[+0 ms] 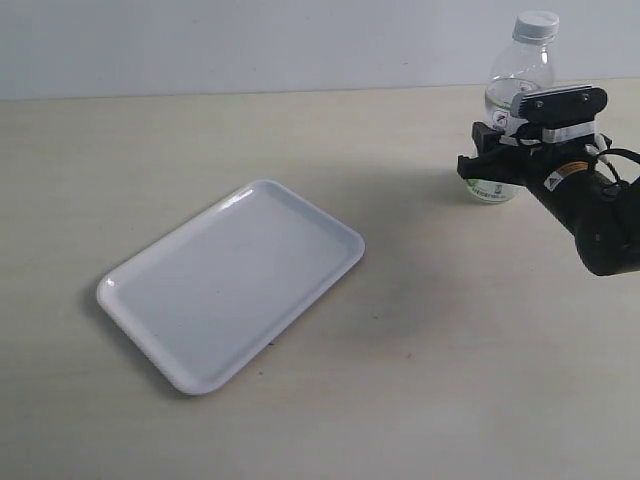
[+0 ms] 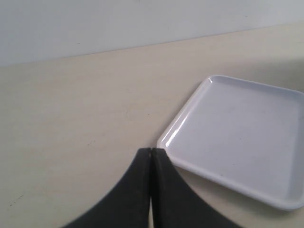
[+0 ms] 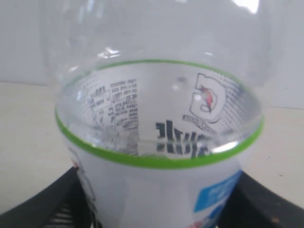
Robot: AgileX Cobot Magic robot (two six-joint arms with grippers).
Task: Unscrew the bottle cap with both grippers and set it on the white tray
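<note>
Thin plastic, light and crushable: your right jaws pinch the bottle (image 1: 520, 75) low down; left jaws, pressed together, suit the ribbed bottle cap (image 1: 537, 22).

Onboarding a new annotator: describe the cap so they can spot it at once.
Start at the white tray, then look to the far right, where a clear bottle stands in the right gripper. The cap sits on the bottle's neck: small, round, white, the topmost thing there, unlike the big flat tray.
</note>
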